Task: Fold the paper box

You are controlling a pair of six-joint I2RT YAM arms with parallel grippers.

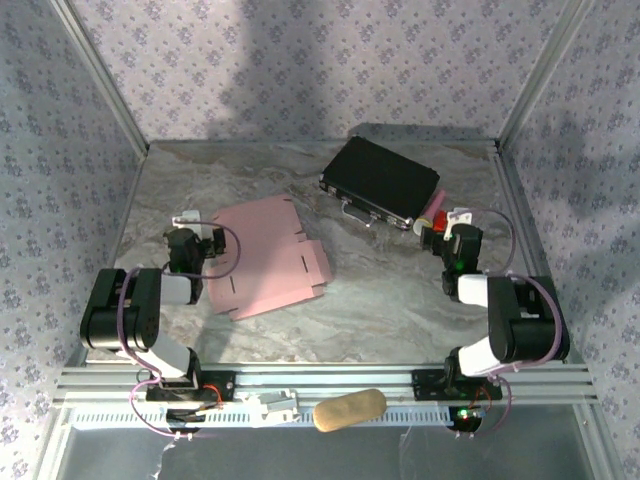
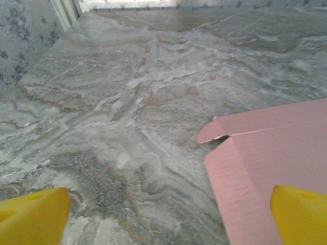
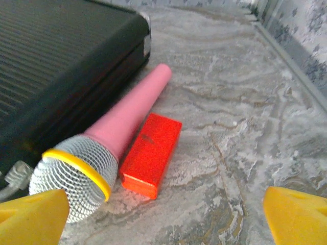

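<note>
- The left tool (image 2: pixel 166 218) has its two yellow fingers (image 2: pixel 33 214) spread wide. It holds nothing.
- The paper box (image 1: pixel 265 258) is a flat pink sheet with flaps and slits. It lies on the table (image 1: pixel 390 290), in front of the left tool and on its right side.
- In the left wrist view, a corner of the pink sheet with a small flap lies just ahead of the tool's right finger. I cannot tell if that finger touches the sheet.
- The left finger of that tool is over bare table. There is open room ahead of it and to its left, up to the flowery wall (image 2: pixel 20 46).
- The right tool (image 3: pixel 166 218) is spread wide too, and it holds nothing.
- A pink microphone (image 3: pixel 120 125) with a silver mesh head and a yellow ring lies just ahead of the right tool's left finger.
- A small red block (image 3: pixel 152 153) lies just beside the microphone, ahead of the gap in the tool.
- A black case (image 3: pixel 56 66) sits past the microphone on the tool's left, very close to it.
- On the right tool's right side the table is bare up to the metal edge rail (image 3: pixel 291 56).
</note>
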